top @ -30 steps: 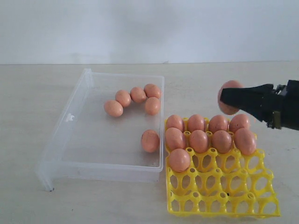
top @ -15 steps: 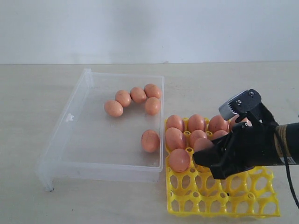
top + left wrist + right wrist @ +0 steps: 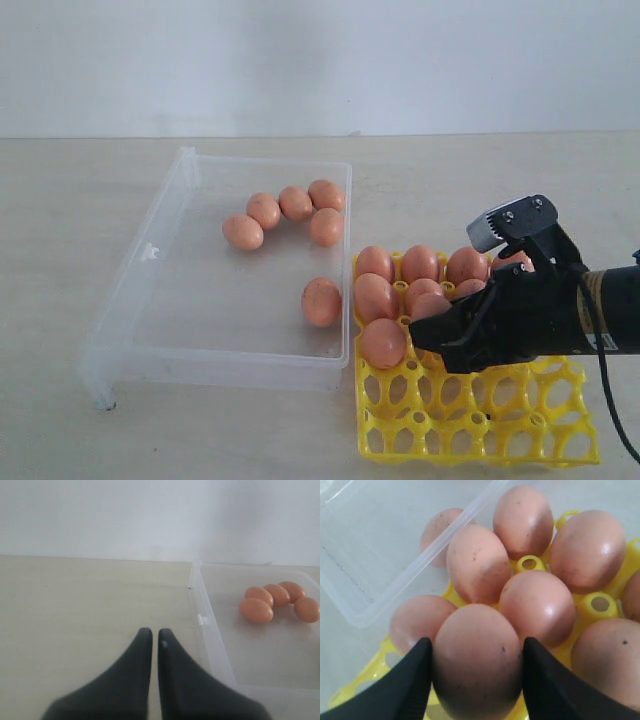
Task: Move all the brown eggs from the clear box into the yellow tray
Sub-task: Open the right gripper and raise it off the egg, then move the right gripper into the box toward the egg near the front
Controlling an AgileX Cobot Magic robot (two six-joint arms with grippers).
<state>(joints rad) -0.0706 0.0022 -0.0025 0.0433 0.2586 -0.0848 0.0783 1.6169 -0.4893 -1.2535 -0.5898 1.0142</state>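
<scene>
Gripping one brown egg [image 3: 476, 662] between the right gripper's [image 3: 476, 645] black fingers [image 3: 407, 685], pressed to both its sides. Holding it low over the yellow tray [image 3: 480, 440], just right of the nearest seated egg [image 3: 383, 343]. Left of the tray, six more eggs [image 3: 264, 210] lying in the clear box [image 3: 150, 270]. Outside the box's left wall, left gripper [image 3: 153, 636] fingers closed together on nothing, over the table [image 3: 75, 605].

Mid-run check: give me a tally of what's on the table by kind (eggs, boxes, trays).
brown eggs: 15 in view (6 in box, 8 seated in tray, 1 in right gripper); the arm may hide more
clear box: 1
yellow tray: 1
Total: 17 in view
</scene>
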